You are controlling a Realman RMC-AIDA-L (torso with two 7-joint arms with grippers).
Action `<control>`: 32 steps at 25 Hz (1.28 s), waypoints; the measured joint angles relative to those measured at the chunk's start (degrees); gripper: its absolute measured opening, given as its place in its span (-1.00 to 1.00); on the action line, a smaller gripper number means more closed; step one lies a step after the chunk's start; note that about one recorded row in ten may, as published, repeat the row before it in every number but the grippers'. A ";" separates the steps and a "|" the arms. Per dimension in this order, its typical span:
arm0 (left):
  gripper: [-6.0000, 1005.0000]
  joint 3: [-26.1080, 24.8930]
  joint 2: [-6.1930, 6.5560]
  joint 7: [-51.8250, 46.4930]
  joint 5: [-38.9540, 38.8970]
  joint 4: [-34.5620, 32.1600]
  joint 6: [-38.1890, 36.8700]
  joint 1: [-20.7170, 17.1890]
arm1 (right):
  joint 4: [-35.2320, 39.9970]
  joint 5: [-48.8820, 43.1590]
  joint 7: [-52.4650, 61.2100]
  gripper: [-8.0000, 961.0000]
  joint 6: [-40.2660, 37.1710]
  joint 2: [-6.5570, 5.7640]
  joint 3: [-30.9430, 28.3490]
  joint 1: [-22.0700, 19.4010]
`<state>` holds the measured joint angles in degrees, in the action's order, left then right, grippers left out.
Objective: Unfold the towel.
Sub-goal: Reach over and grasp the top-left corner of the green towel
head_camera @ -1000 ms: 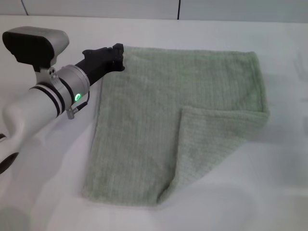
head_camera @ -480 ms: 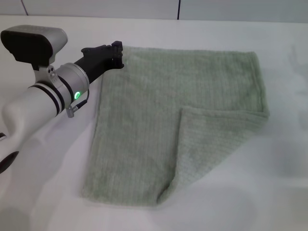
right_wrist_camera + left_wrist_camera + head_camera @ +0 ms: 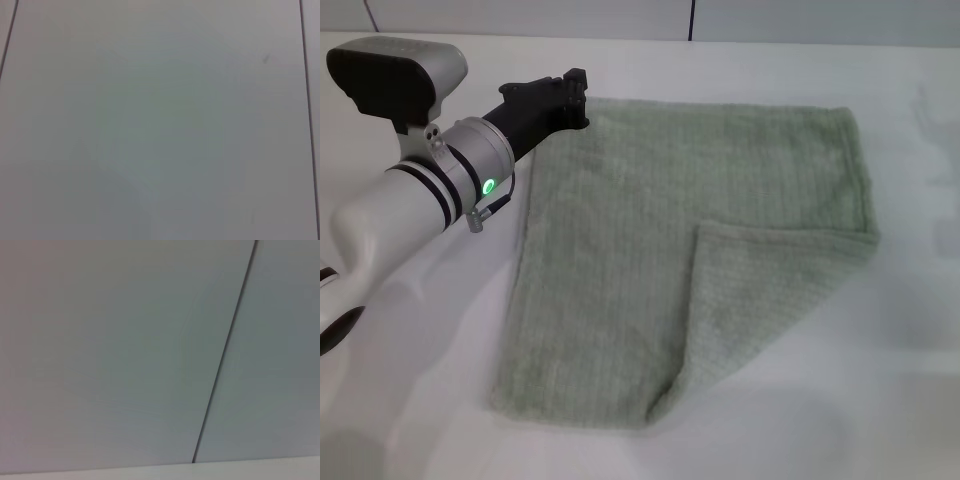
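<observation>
Left tool (image 3: pixel 575 95), black, grip state unclear, sits at the ribbed sage terry towel's (image 3: pixel 660 230) far corner.

One pale green towel (image 3: pixel 690 250) lies on one white table (image 3: pixel 880 400), with one corner folded over at about four o'clock. One robot arm is in view, carrying one black left gripper (image 3: pixel 575 95) at ten o'clock.

Setting: you're probably looking at a lab or test bench, not a home | Surface: plain white table (image 3: pixel 740 60) under the head camera | Backdrop: pale grey wall panels (image 3: pixel 115 350) split by a thin dark seam (image 3: pixel 225 350) | Furnishing: only the bare table and wall show.
</observation>
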<state>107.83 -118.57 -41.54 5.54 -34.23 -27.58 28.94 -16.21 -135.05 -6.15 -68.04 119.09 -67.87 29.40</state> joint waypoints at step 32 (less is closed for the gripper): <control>-0.99 1.32 -0.23 -0.53 -0.22 0.74 7.05 0.42 | 0.39 -0.54 0.00 0.60 -0.18 -0.23 0.66 1.41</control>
<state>109.15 -118.79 -42.07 5.32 -33.48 -20.53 29.36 -15.82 -135.59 -6.15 -68.21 118.87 -67.20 30.81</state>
